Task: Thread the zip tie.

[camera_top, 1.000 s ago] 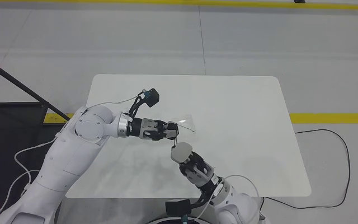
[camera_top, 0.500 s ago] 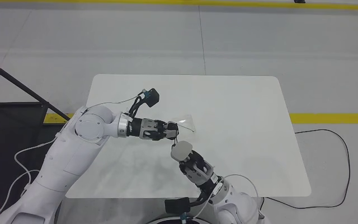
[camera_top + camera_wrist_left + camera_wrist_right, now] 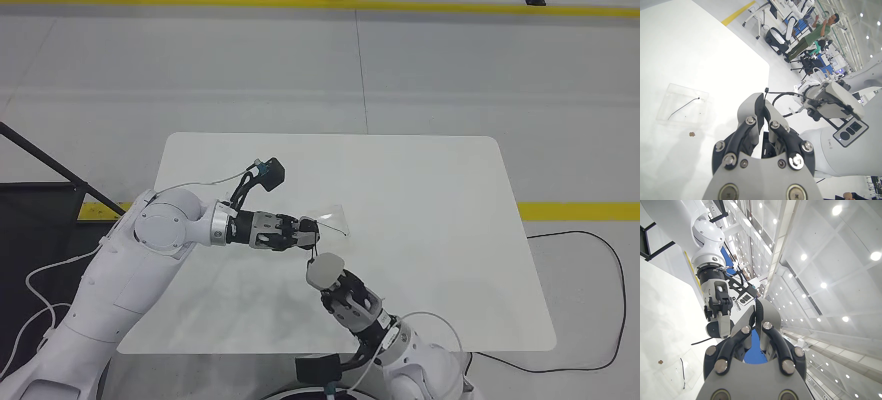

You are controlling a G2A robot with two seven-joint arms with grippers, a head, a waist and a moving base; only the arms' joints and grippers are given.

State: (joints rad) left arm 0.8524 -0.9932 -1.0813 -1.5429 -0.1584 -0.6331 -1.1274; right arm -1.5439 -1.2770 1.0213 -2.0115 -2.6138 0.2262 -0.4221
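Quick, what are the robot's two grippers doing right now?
Left gripper: closed, holding the zip tie.
Right gripper: closed on the same zip tie.

Big open hall: pale grey floor [image 3: 200, 60] with yellow tape lines [image 3: 580, 211], and a white bench [image 3: 430, 170] with rounded corners. Rows of round ceiling lights [image 3: 875, 255] overhead, and a few black office chairs [image 3: 806, 66] further back.

White table [image 3: 430, 190], left gripper [image 3: 311, 233] over its middle beside a clear tray [image 3: 338, 216], right gripper [image 3: 320, 267] just nearer the robot, thin dark zip tie [image 3: 314, 247] between the two
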